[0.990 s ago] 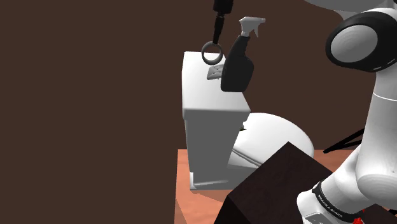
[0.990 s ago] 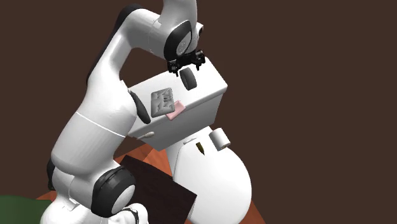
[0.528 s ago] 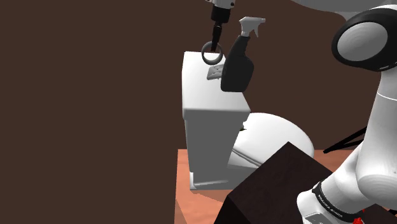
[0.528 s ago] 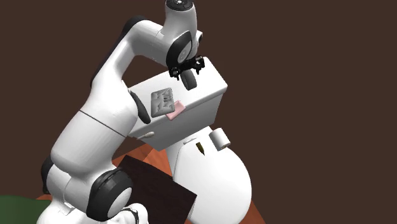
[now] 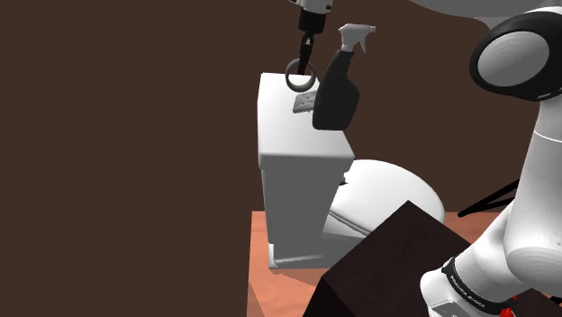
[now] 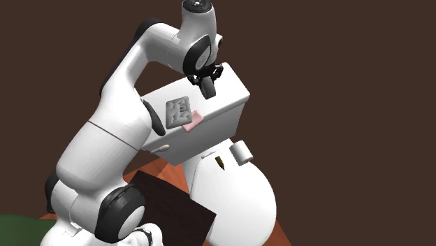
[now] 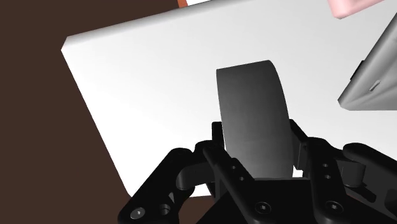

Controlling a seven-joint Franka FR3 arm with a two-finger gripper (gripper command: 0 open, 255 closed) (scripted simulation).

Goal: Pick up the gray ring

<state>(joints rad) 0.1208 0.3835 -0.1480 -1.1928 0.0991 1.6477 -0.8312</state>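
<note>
Ring (image 5: pixel 298 76) over tank lid (image 5: pixel 280 122), beside spray bottle (image 5: pixel 336 92) (pad (image 5: pixel 304 102) on lid).

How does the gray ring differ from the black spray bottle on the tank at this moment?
The gray ring is a small, wide band. The spray bottle is far taller and black, with a white trigger head. The ring is clasped in the gripper, while the bottle stands upright and free on the tank lid. Both are over that same white lid.
</note>
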